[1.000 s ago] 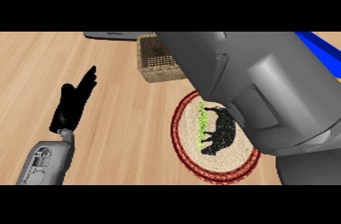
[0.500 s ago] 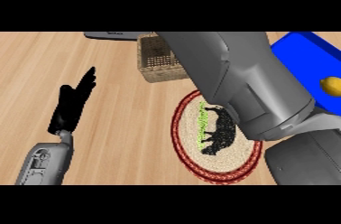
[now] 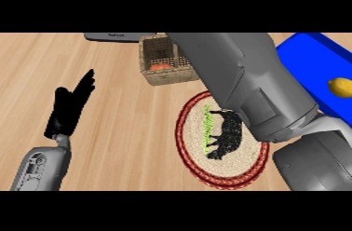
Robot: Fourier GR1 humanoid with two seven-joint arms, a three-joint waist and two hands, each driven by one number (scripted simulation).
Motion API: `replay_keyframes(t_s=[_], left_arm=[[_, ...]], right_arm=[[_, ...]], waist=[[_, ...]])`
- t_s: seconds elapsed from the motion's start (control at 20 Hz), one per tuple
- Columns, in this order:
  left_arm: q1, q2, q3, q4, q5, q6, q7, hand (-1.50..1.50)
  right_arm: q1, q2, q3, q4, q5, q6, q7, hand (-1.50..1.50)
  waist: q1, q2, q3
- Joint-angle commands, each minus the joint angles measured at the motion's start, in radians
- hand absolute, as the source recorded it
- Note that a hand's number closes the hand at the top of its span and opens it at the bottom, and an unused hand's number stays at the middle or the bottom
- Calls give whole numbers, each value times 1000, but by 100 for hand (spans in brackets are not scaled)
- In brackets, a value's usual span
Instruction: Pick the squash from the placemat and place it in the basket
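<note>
Head view, steeply down onto a wooden counter (image 3: 131,132). Round placemat (image 3: 196,165), pale weave with a red rim, right of centre. On the placemat: a printed black animal, with a thin green strip of printed grass along its left edge. Squash therefore in the basket, not on the mat. Right forearm (image 3: 247,85), large and grey, crossing from the lower right towards the top centre and covering the mat's right part and the basket's right side. Basket (image 3: 161,76), woven, just beyond the mat's far edge, with the small orange-red squash (image 3: 161,66) inside. Left hand (image 3: 69,109) at the view's left, well apart from the mat, flat and wide, fingers straight and pointing up, resting. Blue box (image 3: 309,57) at the right edge, holding a yellow thing (image 3: 340,86). Dark grey slab (image 3: 113,37) at the top edge, left of the basket.
</note>
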Motion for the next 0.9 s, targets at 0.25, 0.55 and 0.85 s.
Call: replay_keyframes(t_s=[0.25, 0.55, 0.85], left_arm=[[35, -5, 12, 1, 14, -3, -24, 0], [56, 19, 18, -44, 0, 2, 23, 0], [66, 34, 66, 2, 8, 24, 5, 0]], right_arm=[[-1, -29, 17, -33, 81, -295, 110, -150], [113, -150, -23, -135, 54, -279, 112, -150], [270, -209, -40, -373, -13, -161, 97, -150]], waist=[[-21, -13, 0], [-60, -29, 3], [-115, -47, 4]])
